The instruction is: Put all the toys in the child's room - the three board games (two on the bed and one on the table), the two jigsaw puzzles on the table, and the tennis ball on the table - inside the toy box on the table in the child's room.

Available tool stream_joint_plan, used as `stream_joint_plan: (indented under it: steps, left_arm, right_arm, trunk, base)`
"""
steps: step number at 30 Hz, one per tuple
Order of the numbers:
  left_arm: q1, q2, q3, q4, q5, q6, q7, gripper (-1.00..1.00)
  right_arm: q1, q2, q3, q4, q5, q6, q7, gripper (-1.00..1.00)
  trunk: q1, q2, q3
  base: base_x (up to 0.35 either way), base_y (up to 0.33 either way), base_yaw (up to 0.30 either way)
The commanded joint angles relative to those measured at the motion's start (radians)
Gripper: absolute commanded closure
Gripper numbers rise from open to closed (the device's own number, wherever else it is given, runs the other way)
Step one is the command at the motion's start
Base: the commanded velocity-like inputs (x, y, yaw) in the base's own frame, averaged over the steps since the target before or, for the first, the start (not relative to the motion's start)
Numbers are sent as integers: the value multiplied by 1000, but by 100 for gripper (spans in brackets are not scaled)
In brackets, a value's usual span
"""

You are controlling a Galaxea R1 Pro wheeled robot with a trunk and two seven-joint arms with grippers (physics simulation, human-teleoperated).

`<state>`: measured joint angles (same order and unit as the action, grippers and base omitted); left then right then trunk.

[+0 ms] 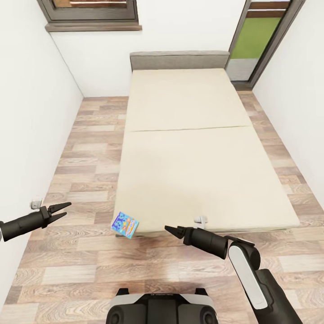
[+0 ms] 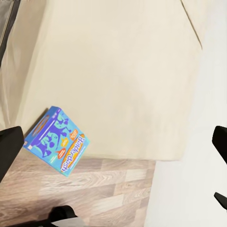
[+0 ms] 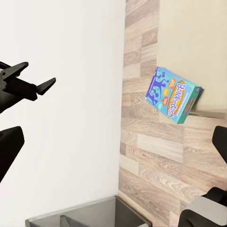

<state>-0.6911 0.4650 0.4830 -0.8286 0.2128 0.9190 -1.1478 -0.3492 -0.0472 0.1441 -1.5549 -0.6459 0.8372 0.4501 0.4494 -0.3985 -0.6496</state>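
Home bedroom: bed (image 1: 189,148) with beige mattress, wood plank floor (image 1: 85,148), white walls, window (image 1: 92,13).

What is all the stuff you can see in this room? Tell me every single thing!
Board game: one, blue with cartoon pictures, at the near left corner of the bed, hanging over its edge.
Bed: one, beige mattress with a grey headboard, middle of the room.
Floor: wood planks, brown and grey, around the bed.
Walls: white, on both sides and behind the bed.
Window: one, dark frame, above the far wall on the left.
Door: one, dark frame with green behind the glass, far right.
Left gripper: one, black, open, over the floor left of the bed.
Right gripper: one, black, open, by the bed's near edge.
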Motion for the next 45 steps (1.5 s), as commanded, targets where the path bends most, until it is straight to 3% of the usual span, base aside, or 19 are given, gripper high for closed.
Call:
stream_joint_plan:
  steps: [1,45]
  left_arm:
    - [-1,0,1,0,2,6,-2,-100]
    - [0,0,0,0,0,4,-1,-100]
  right_arm:
    - [-1,0,0,-1,1,3,2,-100]
    - [-1,1,5,-1,1,3,2,-100]
  trunk:
    - [1,-1,1]
    - [1,-1,73]
  base:
    - [0,0,-21]
    - [0,0,-1]
